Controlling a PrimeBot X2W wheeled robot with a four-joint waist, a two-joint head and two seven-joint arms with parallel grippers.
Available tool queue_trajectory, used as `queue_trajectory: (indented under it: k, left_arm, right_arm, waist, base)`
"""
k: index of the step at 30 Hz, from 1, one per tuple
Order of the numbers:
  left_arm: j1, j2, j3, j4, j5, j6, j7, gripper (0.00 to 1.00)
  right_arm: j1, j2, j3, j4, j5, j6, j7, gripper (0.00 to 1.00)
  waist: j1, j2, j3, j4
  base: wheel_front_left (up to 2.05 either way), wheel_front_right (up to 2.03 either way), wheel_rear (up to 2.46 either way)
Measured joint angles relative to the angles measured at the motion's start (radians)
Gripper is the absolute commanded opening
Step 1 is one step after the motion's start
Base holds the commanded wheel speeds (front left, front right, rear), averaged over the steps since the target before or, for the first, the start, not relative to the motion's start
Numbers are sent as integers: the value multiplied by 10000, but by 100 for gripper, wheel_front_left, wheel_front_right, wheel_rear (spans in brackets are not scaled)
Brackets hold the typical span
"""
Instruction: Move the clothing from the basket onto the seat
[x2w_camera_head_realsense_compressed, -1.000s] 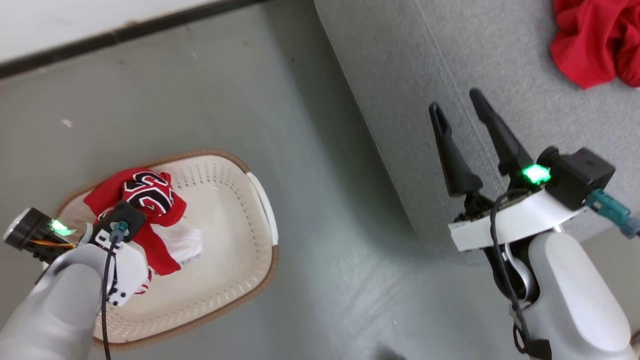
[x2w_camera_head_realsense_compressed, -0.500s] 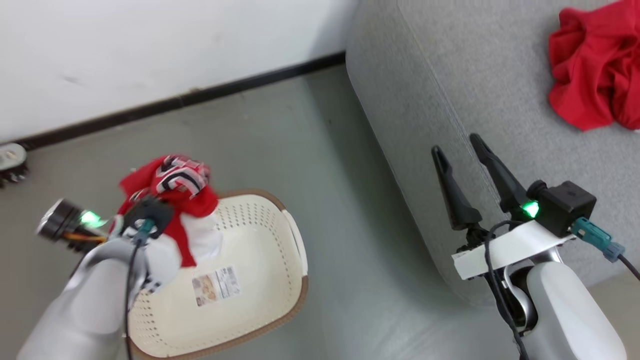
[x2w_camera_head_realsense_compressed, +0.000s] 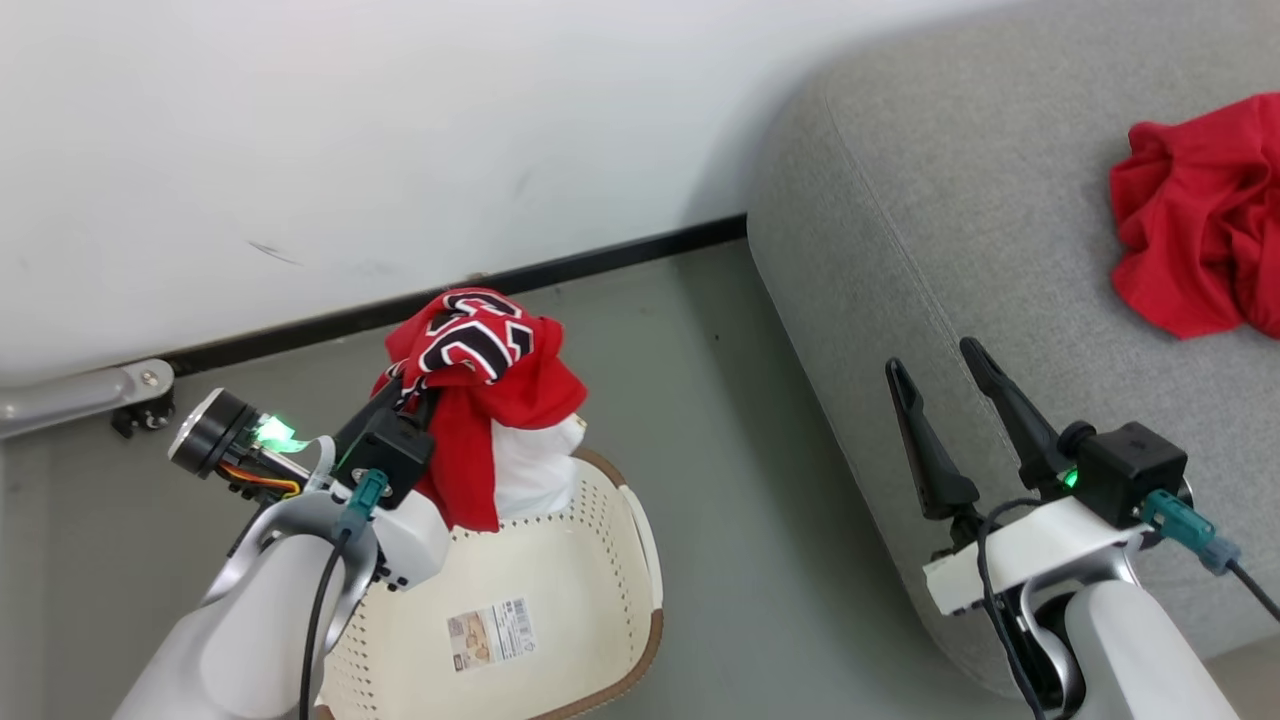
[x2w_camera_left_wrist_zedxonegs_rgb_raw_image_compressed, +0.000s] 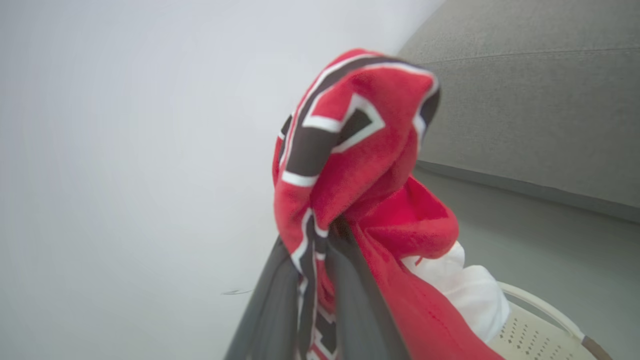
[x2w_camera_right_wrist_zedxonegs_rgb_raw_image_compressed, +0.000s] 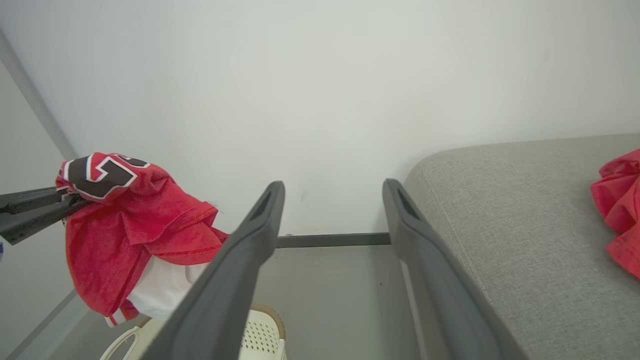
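My left gripper (x2w_camera_head_realsense_compressed: 415, 388) is shut on a red garment with black-and-white lettering (x2w_camera_head_realsense_compressed: 480, 375), held up above the cream basket (x2w_camera_head_realsense_compressed: 590, 560). White cloth (x2w_camera_head_realsense_compressed: 530, 465) hangs with it. In the left wrist view my left gripper (x2w_camera_left_wrist_zedxonegs_rgb_raw_image_compressed: 327, 230) pinches the lettered garment (x2w_camera_left_wrist_zedxonegs_rgb_raw_image_compressed: 350, 165), which drapes over the fingers. Another crumpled red garment (x2w_camera_head_realsense_compressed: 1190, 250) lies on the grey seat (x2w_camera_head_realsense_compressed: 900, 230). My right gripper (x2w_camera_head_realsense_compressed: 930, 357) stands open and holds nothing, at the seat's near corner. In the right wrist view my right gripper (x2w_camera_right_wrist_zedxonegs_rgb_raw_image_compressed: 335, 185) points at the wall between the hanging garment (x2w_camera_right_wrist_zedxonegs_rgb_raw_image_compressed: 135, 220) and the seat (x2w_camera_right_wrist_zedxonegs_rgb_raw_image_compressed: 525, 225).
The basket's bottom shows a paper label (x2w_camera_head_realsense_compressed: 490, 630). A white wall with a black baseboard (x2w_camera_head_realsense_compressed: 600, 258) runs behind. Grey floor (x2w_camera_head_realsense_compressed: 740, 480) separates the basket from the seat. A metal bracket (x2w_camera_head_realsense_compressed: 80, 395) sits at the wall's foot on the left.
My left gripper has raised the lettered garment and white cloth out of the basket. The head view has tilted up, bringing in the wall. My right gripper stays open.
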Motion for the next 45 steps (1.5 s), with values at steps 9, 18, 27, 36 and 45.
queue_trajectory:
  k: [9,18,27,36,45]
  left_arm:
    - [746,10,38,-2188,-207,318,-12,0]
    - [1735,15,213,-3914,-656,441,-12,0]
    - [2517,-15,351,-4815,-1124,426,-12,0]
    - [2599,-186,545,-5825,-1321,376,-13,0]
    - [2817,-215,556,-6794,-1315,167,-61,0]
  right_arm:
    - [581,0,-63,63,-213,0,0,100]
    - [987,2,-35,140,-314,0,0,100]
    - [1466,4,-35,81,-316,0,0,100]
    - [1858,8,-29,-23,-349,0,0,100]
    - [2157,15,194,-199,-395,0,0,100]
  waist:
    - [0,0,-769,383]
    - [0,0,-1365,768]
    - [0,0,-1859,1072]
    - [0,0,-2194,1238]
    - [0,0,-2304,1263]
  base:
    - [0,0,0]
    - [0,0,0]
    - [0,0,0]
    - [0,0,0]
    - [0,0,0]
